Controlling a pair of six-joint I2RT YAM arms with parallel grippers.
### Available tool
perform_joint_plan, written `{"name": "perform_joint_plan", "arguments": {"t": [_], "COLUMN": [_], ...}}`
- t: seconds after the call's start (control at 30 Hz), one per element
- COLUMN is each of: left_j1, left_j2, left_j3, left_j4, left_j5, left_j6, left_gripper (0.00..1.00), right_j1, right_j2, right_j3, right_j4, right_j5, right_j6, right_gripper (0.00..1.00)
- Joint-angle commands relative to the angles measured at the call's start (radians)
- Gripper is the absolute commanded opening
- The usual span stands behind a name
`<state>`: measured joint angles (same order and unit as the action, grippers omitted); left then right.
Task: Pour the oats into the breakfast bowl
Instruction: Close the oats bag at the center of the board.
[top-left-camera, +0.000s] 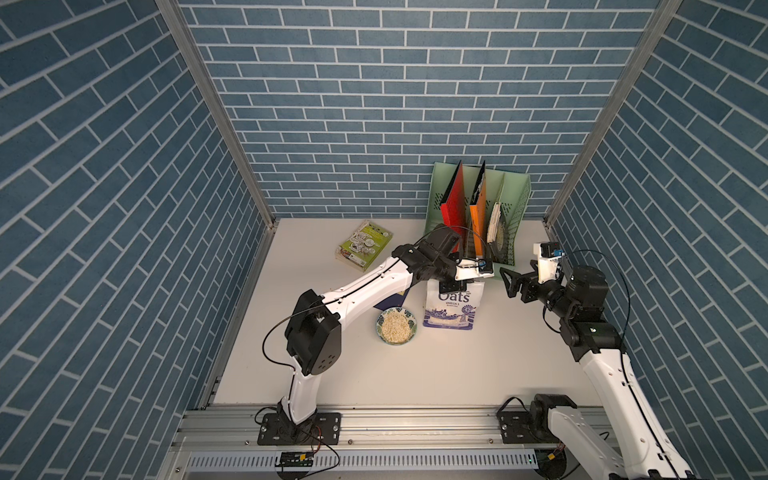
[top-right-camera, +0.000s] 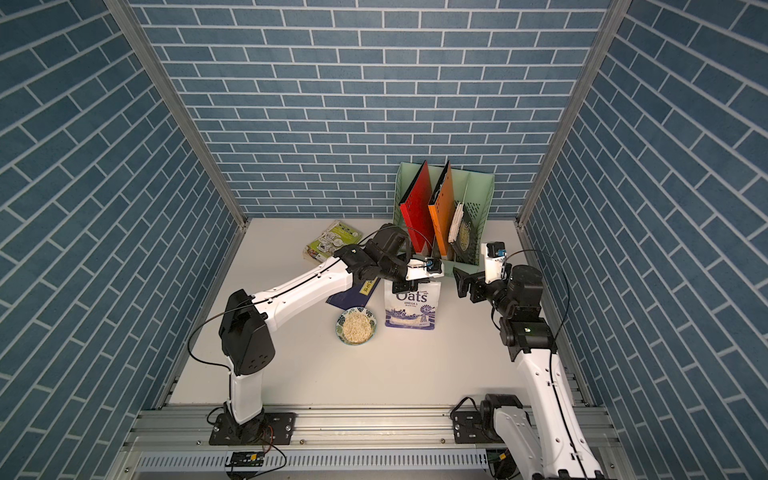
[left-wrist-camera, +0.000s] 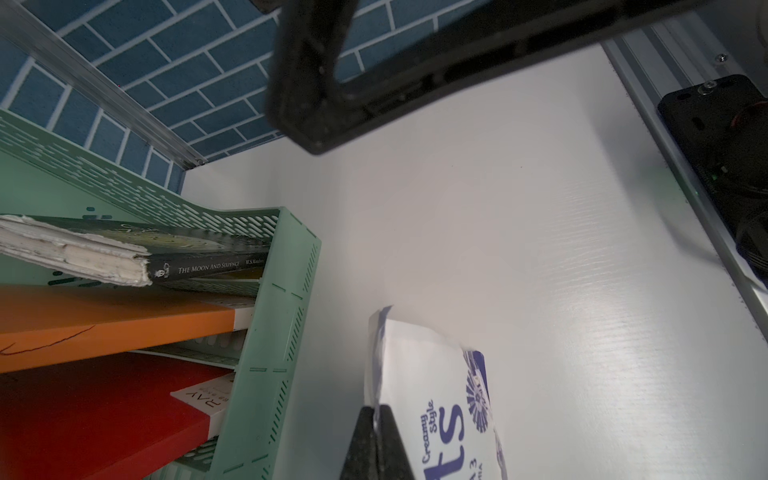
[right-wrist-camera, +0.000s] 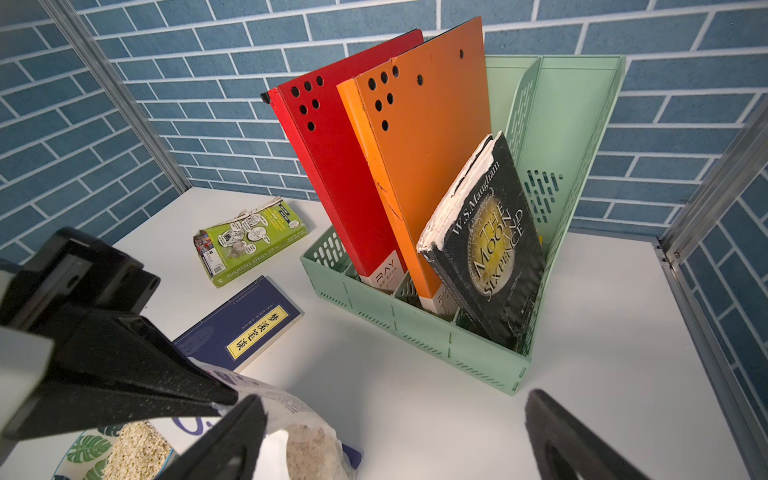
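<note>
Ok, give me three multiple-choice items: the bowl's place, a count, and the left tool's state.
1. The breakfast bowl stands on which side of the Oats pouch? A robot's left; B robot's right; C behind.
2. How many things stand in the green file rack? A one; B three; C five.
3. The left tool is: A open; B shut on nothing; C shut on the pouch's top edge.
Key: 1A, both top views show it there; 2B, red folder, orange folder, Moon and Sixpence book; 3C, it pinches the pouch top.
</note>
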<state>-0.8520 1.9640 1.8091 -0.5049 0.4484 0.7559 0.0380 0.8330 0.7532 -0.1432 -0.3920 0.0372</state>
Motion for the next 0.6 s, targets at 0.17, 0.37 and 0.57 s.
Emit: {"name": "perform_joint_plan", "arguments": {"t": [0.17,0.37,0.57], "left_j1": [-0.006,0.006,0.011], "left_j2": [-0.039,-0.066,-0.069], "left_j3": [-0.025,-0.063,-0.06], "left_j4": [-0.001,-0.006,-0.035], "left_j5": [-0.05,-0.097,-0.118], "left_j6": [0.021,0.034,0.043], "left_gripper": [0.23,0.34,0.1], "right_j1": [-0.007,-0.007,-0.007], "right_j2": [-0.005,-0.006,-0.008], "right_j3": [-0.008,-0.015,-0.018], "right_j4": [-0.006,-0.003,-0.001], "right_j5": [0.008,0.001,-0.001], "right_j6": [-0.011,-0.013,-0.013], "right_gripper": [0.99,0.99,0.99]}}
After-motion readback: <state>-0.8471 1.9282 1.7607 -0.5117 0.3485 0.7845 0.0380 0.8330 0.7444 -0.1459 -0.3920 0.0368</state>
